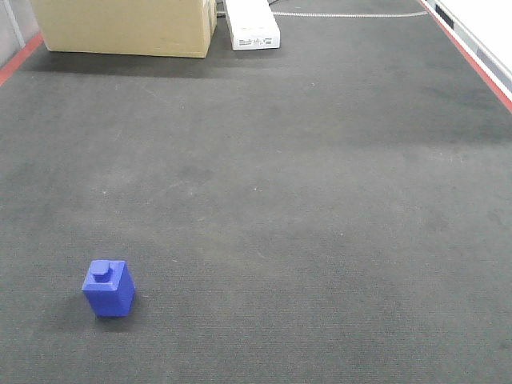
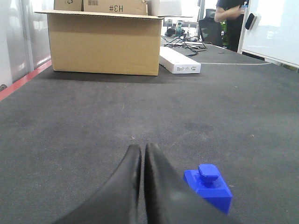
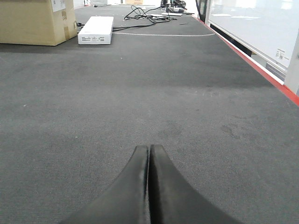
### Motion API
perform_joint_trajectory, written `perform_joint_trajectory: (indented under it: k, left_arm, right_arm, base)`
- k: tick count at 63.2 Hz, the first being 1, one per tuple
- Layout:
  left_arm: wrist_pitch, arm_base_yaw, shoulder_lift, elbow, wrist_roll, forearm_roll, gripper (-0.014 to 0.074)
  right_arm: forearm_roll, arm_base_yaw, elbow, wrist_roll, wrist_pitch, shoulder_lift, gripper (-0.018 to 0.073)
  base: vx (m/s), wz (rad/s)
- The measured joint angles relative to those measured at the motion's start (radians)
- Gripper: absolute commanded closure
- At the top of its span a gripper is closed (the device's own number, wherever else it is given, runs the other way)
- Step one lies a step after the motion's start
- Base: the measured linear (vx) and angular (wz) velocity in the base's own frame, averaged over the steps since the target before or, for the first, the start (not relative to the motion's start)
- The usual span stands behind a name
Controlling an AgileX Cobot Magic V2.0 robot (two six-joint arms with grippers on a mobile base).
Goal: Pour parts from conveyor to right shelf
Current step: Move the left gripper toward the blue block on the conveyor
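A small blue block (image 1: 109, 289) with a knob on top sits on the dark grey carpeted surface, at the lower left of the front view. It also shows in the left wrist view (image 2: 208, 185), just right of my left gripper (image 2: 142, 150), not touching it. My left gripper is shut and empty, low over the surface. My right gripper (image 3: 149, 150) is shut and empty over bare carpet. Neither gripper shows in the front view. No conveyor, shelf or container of parts is in view.
A large cardboard box (image 1: 124, 26) stands at the far left, with a flat white box (image 1: 253, 26) beside it. A red stripe (image 1: 472, 60) and a white wall run along the right edge. A person (image 2: 231, 21) stands far back.
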Motion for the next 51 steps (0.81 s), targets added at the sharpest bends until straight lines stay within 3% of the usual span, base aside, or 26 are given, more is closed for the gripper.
perform_joint_trajectory:
  k: [51]
  left_arm:
    - [0.0, 0.0, 0.0, 0.0, 0.0, 0.0, 0.0603]
  right_arm:
    - [0.0, 0.0, 0.0, 0.0, 0.0, 0.0, 0.0568]
  base:
    - [0.0, 0.0]
